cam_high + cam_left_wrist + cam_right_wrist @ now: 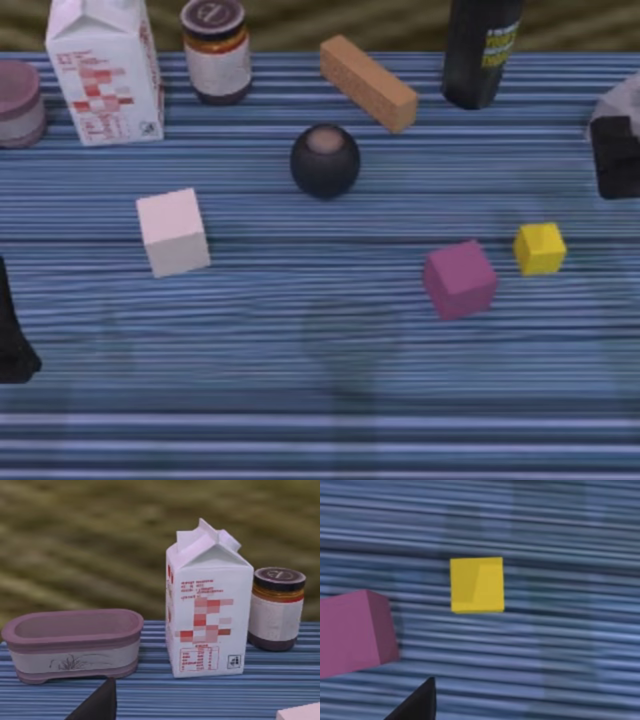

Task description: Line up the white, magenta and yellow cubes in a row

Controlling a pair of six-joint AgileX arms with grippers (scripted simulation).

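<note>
Over the worktop's right side, my right claw point(612, 155) hangs above the yellow cube point(477, 584), beside the magenta cube point(460, 279); finger spread indiscernible. White cube point(174, 232) lies left. Judged step: descend, grasp yellow.

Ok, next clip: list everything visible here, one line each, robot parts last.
white cube: 1, pale pinkish-white, left of centre
magenta cube: 1, dull magenta, right of centre
yellow cube: 1, bright yellow, just right of the magenta one, apart from it
tan block: 1, tan, far edge, middle
round pot: 1, black with a pale top, centre
milk carton: 1, white with red print, far left
jar: 1, white label, dark lid, beside the carton
planter: 1, mauve and white, far left edge
bottle: 1, black, far right of middle
table: 1, blue striped
left gripper: 1, black, left edge
right gripper: 1, black and grey, right edge
</note>
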